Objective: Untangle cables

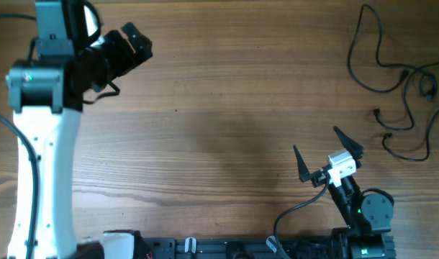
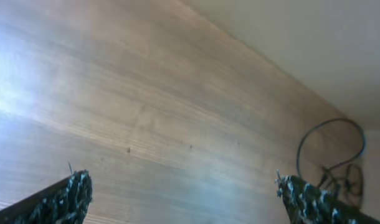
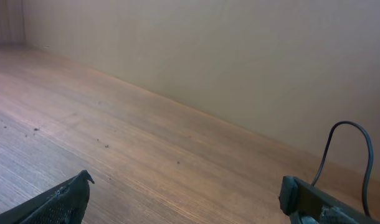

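Thin black cables (image 1: 403,86) lie in loose tangled loops at the far right of the wooden table, with small plugs at their ends. They also show far off in the left wrist view (image 2: 339,162), and one loop shows in the right wrist view (image 3: 352,155). My left gripper (image 1: 137,43) is open and empty at the far left, well away from the cables. My right gripper (image 1: 327,147) is open and empty near the front right, a short way below and left of the cables.
The wooden table (image 1: 219,108) stretches between the arms. The left arm's white body (image 1: 39,158) stands along the left edge. The right arm's base (image 1: 367,216) and a black rail (image 1: 241,248) sit at the front edge.
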Action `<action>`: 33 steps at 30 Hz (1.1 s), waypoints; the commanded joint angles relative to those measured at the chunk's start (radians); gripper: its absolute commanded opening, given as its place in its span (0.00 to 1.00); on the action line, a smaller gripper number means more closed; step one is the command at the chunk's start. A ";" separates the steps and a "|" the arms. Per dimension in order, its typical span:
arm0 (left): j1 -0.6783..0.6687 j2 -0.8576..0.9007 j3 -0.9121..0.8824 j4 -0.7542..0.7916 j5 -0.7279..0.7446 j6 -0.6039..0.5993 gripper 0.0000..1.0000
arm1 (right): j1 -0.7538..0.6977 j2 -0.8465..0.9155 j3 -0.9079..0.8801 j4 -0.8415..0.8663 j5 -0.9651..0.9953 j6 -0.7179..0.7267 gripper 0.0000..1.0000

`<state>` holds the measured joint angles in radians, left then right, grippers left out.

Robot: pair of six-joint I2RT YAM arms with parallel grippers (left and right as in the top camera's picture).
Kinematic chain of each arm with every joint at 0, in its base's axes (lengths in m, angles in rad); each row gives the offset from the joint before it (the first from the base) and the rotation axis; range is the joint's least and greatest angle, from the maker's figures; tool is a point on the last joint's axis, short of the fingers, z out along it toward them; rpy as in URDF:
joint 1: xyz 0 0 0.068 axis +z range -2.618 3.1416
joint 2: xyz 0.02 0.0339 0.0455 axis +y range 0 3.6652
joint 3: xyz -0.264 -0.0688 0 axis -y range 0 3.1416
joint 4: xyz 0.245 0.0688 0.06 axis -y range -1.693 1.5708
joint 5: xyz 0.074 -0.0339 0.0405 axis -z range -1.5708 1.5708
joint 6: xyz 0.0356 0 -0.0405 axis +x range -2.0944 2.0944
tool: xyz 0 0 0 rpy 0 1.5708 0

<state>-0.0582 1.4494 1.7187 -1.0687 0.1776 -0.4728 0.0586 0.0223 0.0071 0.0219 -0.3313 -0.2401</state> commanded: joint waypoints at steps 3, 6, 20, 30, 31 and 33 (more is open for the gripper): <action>-0.038 -0.255 -0.248 0.226 -0.067 0.080 1.00 | 0.006 0.003 -0.002 0.003 0.018 0.004 1.00; -0.038 -0.433 -0.489 0.401 -0.074 0.081 1.00 | 0.006 0.003 -0.002 0.003 0.018 0.005 1.00; -0.038 -1.135 -1.283 0.821 -0.206 0.081 1.00 | 0.006 0.003 -0.002 0.003 0.017 0.005 1.00; -0.038 -1.315 -1.520 1.006 -0.228 0.081 1.00 | 0.006 0.003 -0.002 0.003 0.018 0.004 1.00; -0.038 -1.326 -1.538 1.025 -0.228 0.081 1.00 | 0.006 0.003 -0.002 0.003 0.017 0.004 1.00; -0.038 -1.366 -1.576 1.044 -0.229 0.081 1.00 | 0.006 0.003 -0.002 0.003 0.017 0.005 1.00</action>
<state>-0.0971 0.1417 0.1986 -0.0547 -0.0334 -0.4042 0.0586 0.0288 0.0067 0.0227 -0.3271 -0.2405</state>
